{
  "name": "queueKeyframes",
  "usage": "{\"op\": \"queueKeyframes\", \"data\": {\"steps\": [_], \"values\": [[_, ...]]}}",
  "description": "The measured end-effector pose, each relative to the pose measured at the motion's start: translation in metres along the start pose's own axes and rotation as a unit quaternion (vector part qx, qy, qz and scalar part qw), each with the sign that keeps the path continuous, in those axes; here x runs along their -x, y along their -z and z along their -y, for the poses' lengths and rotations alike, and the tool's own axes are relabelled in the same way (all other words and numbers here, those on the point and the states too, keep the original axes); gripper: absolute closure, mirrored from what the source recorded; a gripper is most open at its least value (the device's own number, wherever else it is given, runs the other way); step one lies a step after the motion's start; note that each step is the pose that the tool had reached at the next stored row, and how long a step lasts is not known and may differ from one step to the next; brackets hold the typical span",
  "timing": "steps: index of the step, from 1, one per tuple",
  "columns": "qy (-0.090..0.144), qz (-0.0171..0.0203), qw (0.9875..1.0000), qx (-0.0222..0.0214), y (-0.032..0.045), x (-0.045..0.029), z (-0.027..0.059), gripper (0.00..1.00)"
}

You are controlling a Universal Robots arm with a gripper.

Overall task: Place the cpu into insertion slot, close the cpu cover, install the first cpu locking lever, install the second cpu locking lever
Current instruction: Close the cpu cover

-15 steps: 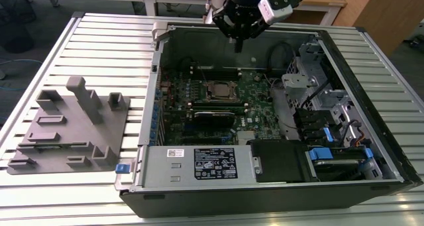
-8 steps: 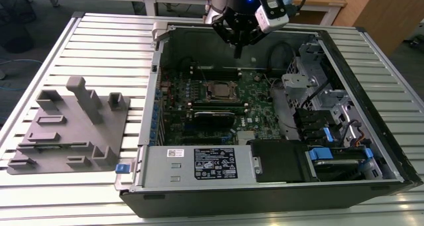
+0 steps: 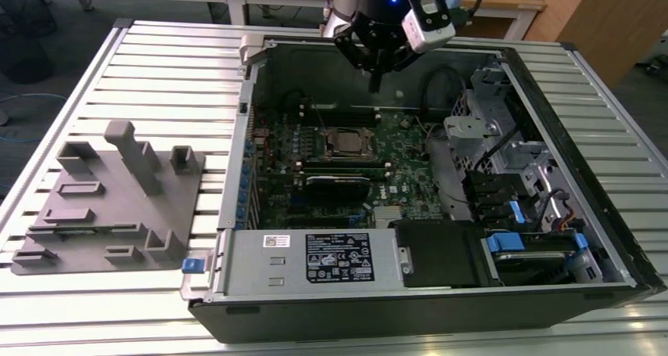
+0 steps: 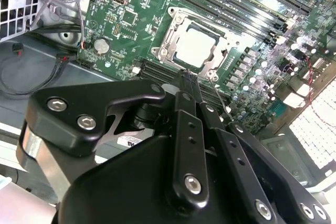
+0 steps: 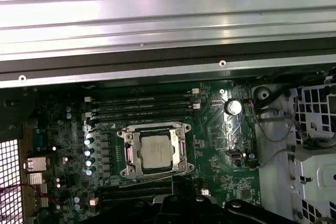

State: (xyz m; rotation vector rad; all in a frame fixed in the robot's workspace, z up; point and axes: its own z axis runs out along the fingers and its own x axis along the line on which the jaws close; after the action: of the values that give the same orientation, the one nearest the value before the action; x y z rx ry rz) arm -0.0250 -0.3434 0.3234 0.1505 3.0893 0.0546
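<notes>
Hand point(image 3: 376, 80) hangs over the far side of the open case point(image 3: 240, 239), high above the board point(image 3: 402, 176). Its fingers are pressed together to one narrow tip with nothing between them, also clear in the second wrist view point(image 4: 187, 77). The cpu point(image 3: 342, 142) already sits in the slot point(image 5: 124, 170) mid-board, silver face up, well apart from the hand. The cover point(image 5: 182, 150) looks folded down, framing the cpu in both wrist views. Key relation: in the exterior view the cpu lies below the fingertip, toward the near side and slightly to the exterior view's left. In the second wrist view the tip points nearly straight at the cover's near edge point(image 4: 169, 36). A thin rod point(image 4: 220, 98) runs beside the fingers there, probably a locking lever standing free; cannot tell whether either lever is latched. The case lies on a slatted bench point(image 3: 156, 66).
</notes>
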Motion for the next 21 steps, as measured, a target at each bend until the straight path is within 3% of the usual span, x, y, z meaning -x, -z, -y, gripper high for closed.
{"op": "queueKeyframes", "data": {"steps": [10,21], "values": [[-0.003,0.0002,1.0000,-0.0002,-0.0152,-0.0080,0.0058,0.90],[-0.004,0.0002,1.0000,-0.0003,-0.0207,-0.0085,0.0096,0.90]]}}
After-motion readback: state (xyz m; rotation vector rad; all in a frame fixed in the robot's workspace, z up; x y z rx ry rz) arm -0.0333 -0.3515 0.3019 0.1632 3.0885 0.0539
